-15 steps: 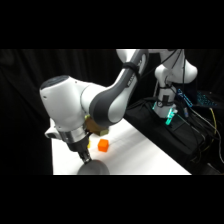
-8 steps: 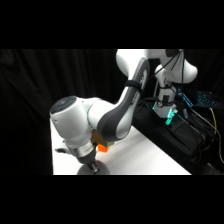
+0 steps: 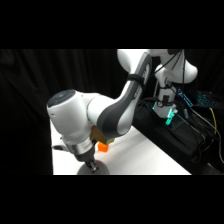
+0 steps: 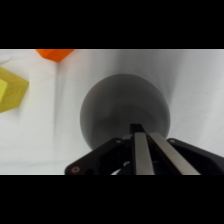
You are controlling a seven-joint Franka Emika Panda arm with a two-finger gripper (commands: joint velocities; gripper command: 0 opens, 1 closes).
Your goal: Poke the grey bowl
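The grey bowl point(image 4: 125, 107) fills the middle of the wrist view, round and matte, seen from straight above. My gripper point(image 4: 138, 129) is shut, its two fingers pressed together with nothing between them, and the tips sit over the bowl's inner surface near its lower rim. In the side view the gripper point(image 3: 92, 166) comes down at the table's front edge onto the bowl point(image 3: 100, 170), of which a broad grey part shows. Whether the tips touch the bowl I cannot tell.
An orange cube point(image 3: 102, 146) point(image 4: 55, 53) lies just behind the bowl. A yellow cube point(image 4: 11, 90) sits to one side of it. The white table point(image 3: 135, 155) stretches back right. Black equipment with cables point(image 3: 170, 120) stands beside the arm's base.
The arm has swung lower and toward the table's front edge, bringing the gripper down onto the bowl. The orange cube has stayed in place.
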